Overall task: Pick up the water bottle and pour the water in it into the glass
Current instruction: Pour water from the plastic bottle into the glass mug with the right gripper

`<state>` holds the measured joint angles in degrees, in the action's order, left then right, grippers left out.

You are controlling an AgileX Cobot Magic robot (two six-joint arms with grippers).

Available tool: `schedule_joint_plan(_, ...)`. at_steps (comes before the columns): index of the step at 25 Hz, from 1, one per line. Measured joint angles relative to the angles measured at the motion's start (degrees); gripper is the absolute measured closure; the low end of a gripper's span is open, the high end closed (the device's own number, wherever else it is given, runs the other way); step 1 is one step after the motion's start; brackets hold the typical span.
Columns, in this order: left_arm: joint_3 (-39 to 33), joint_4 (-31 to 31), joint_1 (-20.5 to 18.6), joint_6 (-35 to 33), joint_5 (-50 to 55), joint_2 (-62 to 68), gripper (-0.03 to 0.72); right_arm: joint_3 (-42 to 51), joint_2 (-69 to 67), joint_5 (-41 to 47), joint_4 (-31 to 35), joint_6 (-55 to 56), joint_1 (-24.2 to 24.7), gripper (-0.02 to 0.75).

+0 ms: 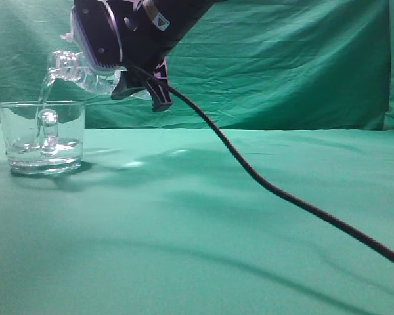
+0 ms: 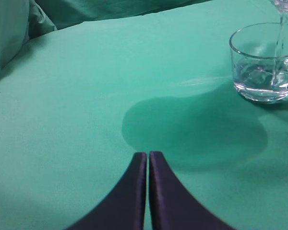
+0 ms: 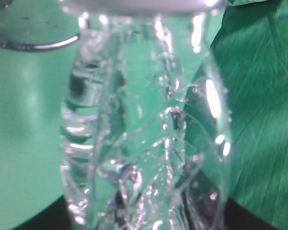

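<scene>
Right claw (image 1: 118, 59) is clenched on the water bottle (image 1: 79, 71), upper left of the exterior frame, with the arm coming in from the top edge. Claw fingertips are mostly hidden behind the arm body, so the exact contact points can't be read. Left claw (image 2: 147, 165) sits bottom centre of the left wrist frame, jaws pressed together with nothing between them, hovering over bare cloth.

Green surface (image 1: 217, 223) fills the lower two thirds of the exterior frame, with a wrinkled green backdrop (image 1: 282, 65) behind it. Black cable (image 1: 262, 180) runs from the right claw down to the right edge, hanging above the cloth.

Water bottle is tipped to near horizontal, neck pointing left, mouth above the glass rim. In the right wrist frame its clear crumpled body (image 3: 144, 134) fills the centre, too close to make out detail.

Glass (image 1: 43, 136) stands upright on the surface at left of the exterior frame, and at upper right of the left wrist frame (image 2: 264, 62). Handle loop faces the exterior camera.

Water (image 1: 44, 92) falls as a thin stream from the bottle mouth into the glass; a shallow layer sits in the bottom (image 2: 261, 79).
</scene>
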<state>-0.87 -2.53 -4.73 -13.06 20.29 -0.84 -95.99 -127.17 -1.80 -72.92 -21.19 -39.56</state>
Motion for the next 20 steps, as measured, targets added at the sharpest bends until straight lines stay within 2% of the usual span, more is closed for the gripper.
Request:
schedule_joint_plan(3,0.00,0.00,0.00,0.00,0.00,0.00,0.688,0.00,0.00,0.00,0.24,2.25,0.00,0.439)
schedule_joint_plan(8,0.00,0.00,0.00,0.00,0.00,0.00,0.688,0.00,0.00,0.00,0.35,12.84,0.00,0.439)
schedule_joint_plan(15,0.00,0.00,0.00,0.00,0.00,0.00,0.688,0.00,0.00,0.12,0.35,38.42,0.00,0.439)
schedule_joint_plan(16,0.00,0.00,0.00,0.00,0.00,0.00,0.688,0.00,0.00,0.12,0.35,38.42,0.00,0.439)
schedule_joint_plan(19,0.00,0.00,0.00,0.00,0.00,0.00,0.688,0.00,0.68,0.56,0.35,49.24,0.00,0.439)
schedule_joint_plan(20,0.00,0.00,0.00,0.00,0.00,0.00,0.688,0.00,1.87,2.45,0.35,58.61,0.00,0.439)
